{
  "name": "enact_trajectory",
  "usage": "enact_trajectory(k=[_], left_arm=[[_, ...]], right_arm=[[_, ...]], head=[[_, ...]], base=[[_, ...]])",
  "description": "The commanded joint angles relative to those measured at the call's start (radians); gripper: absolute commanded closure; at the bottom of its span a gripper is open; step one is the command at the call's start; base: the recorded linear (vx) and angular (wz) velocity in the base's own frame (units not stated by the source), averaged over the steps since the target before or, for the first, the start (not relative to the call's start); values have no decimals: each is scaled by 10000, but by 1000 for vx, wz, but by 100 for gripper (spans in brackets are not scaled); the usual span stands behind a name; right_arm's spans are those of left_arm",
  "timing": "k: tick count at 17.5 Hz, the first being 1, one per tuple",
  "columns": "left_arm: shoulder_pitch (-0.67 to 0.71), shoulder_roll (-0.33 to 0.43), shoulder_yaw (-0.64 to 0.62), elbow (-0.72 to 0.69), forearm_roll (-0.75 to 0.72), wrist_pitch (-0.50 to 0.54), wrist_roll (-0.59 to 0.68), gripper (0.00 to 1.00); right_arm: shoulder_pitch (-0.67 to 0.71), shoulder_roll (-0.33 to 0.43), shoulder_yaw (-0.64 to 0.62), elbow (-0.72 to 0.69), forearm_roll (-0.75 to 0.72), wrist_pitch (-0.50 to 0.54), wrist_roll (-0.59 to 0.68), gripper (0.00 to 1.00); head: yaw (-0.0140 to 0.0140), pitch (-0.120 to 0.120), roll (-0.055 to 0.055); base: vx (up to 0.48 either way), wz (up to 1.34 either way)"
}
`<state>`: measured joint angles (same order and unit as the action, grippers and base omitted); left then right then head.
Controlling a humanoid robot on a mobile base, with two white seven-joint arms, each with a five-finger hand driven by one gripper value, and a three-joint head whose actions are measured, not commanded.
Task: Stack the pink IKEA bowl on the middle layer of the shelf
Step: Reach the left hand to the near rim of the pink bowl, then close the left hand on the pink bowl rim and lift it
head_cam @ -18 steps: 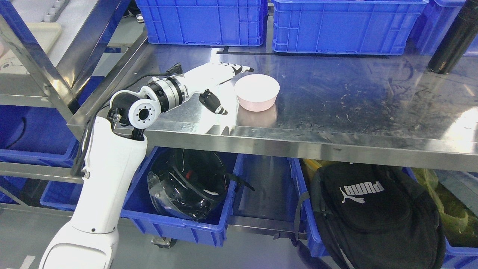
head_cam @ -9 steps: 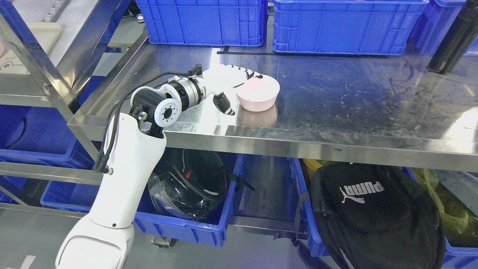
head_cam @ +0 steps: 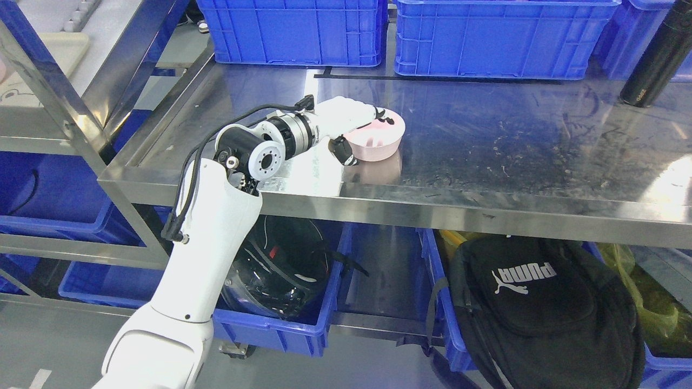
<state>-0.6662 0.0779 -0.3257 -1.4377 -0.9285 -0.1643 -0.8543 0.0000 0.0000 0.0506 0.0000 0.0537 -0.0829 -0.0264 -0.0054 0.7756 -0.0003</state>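
A scratched steel shelf (head_cam: 486, 156) runs across the middle of the view, shiny enough to mirror what stands on it. Along its back edge sit two blue crates (head_cam: 294, 29), side by side, and a black bottle (head_cam: 657, 54) leans at the far right. To the left a second steel rack (head_cam: 59, 97) angles away.

The pink bowl (head_cam: 378, 138) stands upright on the shelf, near the middle of the view and well forward of the crates, with its pale reflection just below it on the metal. The left hand (head_cam: 348, 127) reaches it from the left on a white arm that rises from the lower left corner of the view. The hand is still open at the near left part of the rim: its fingers (head_cam: 381, 114) reach over the edge and dip into the bowl, while the dark-tipped thumb (head_cam: 344, 152) is by the outside wall low down. So the rim is between fingers and thumb, and the bowl's base rests on the shelf.

Below the shelf a row of blue bins (head_cam: 281, 324) holds a black helmet (head_cam: 275, 267) with a clear visor. To the right of it lies a black backpack (head_cam: 540, 308) with a white logo, and yellow-green plastic (head_cam: 657, 302) shows at the far right edge.
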Motion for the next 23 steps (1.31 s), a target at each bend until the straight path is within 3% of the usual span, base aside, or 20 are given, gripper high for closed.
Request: enact_trajectory(k=[1,7,11,16,19,23], left_arm=[[-318,-595,-26,1552,-57,-136,15,37],[-655,-604,-57,2104,-72,-167,15,44],[-747,-604,-72,2304,-72,-167,-16,53],[-747,-604,65,2320,-57,-213,-154,78],[-732,-604,631,2320,-42,-1068,-444,99],[-747,-604,1765,2030,95,-1745,-476,100]], right_arm=[[230,-175,0,-175,0,1,3,0],[230,-175,0,-175,0,1,3,0],[230,-175,0,-175,0,1,3,0],[230,-175,0,-175,0,1,3,0],[230,-175,0,-175,0,1,3,0],[230,-175,0,-175,0,1,3,0]], head=[[0,0,0],[0,0,0],[0,0,0],[0,0,0],[0,0,0],[0,0,0]], base=[[0,0],[0,0],[0,0],[0,0],[0,0],[0,0]])
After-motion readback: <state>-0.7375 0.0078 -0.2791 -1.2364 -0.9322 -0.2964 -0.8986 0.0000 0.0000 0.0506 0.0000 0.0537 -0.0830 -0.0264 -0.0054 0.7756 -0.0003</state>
